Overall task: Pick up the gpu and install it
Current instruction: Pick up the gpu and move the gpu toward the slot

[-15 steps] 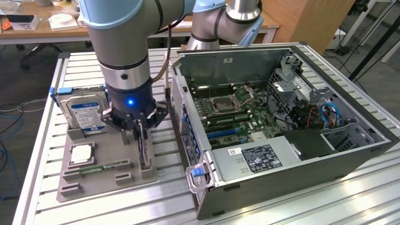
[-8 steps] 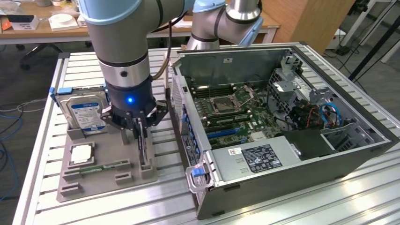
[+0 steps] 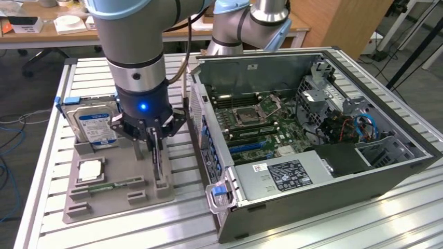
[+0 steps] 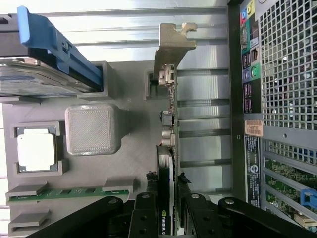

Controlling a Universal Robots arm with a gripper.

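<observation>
Squeezing the gpu (image 3: pixel 158 162) (image 4: pixel 168 116) from both sides, the gripper (image 3: pixel 153 137) (image 4: pixel 166 181) has its fingers closed on the card's top edge. The gpu stands on its thin edge in a slot of the grey holder (image 3: pixel 114 199). In the exterior view, the hard drive (image 3: pixel 93 124) sits at 10 o'clock from it, and the open computer case (image 3: pixel 325 197) at 3 o'clock.
</observation>
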